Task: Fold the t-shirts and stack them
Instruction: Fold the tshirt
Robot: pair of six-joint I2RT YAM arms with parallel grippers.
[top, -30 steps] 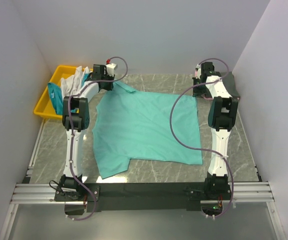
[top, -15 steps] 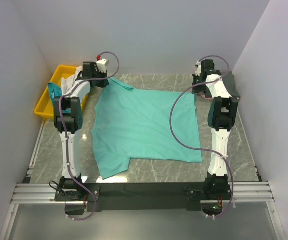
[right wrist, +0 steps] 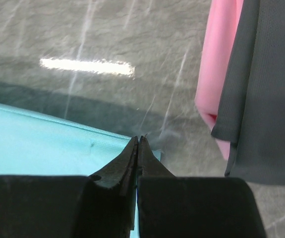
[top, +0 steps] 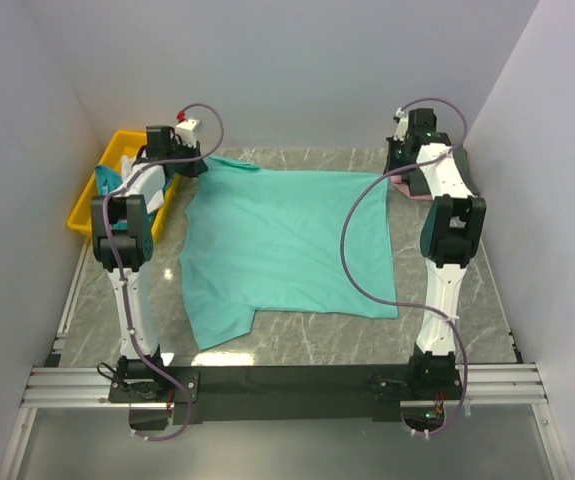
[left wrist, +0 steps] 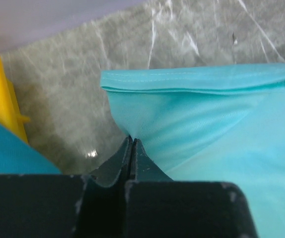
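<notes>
A sea-green t-shirt [top: 287,245] lies spread on the marble table, its far edge pulled taut between the two arms. My left gripper [top: 195,166] is shut on the shirt's far left corner; in the left wrist view the cloth [left wrist: 197,114] bunches into the pinched jaws [left wrist: 131,142]. My right gripper [top: 395,172] is shut on the far right corner, where the shirt's edge [right wrist: 58,144] runs into the closed jaws [right wrist: 139,140]. A pink shirt [right wrist: 217,74] and a dark grey shirt [right wrist: 266,99] lie folded just right of that corner.
A yellow bin [top: 85,208] stands at the far left and holds teal cloth [top: 105,181] and white cloth [top: 133,163]. Its yellow rim [left wrist: 1,99] is close to my left gripper. Grey walls close in the table at the back and on both sides.
Both grippers have moved toward the back wall, the left one also leftward toward the bin. The shirt's far edge has been drawn back and straighter with them.
</notes>
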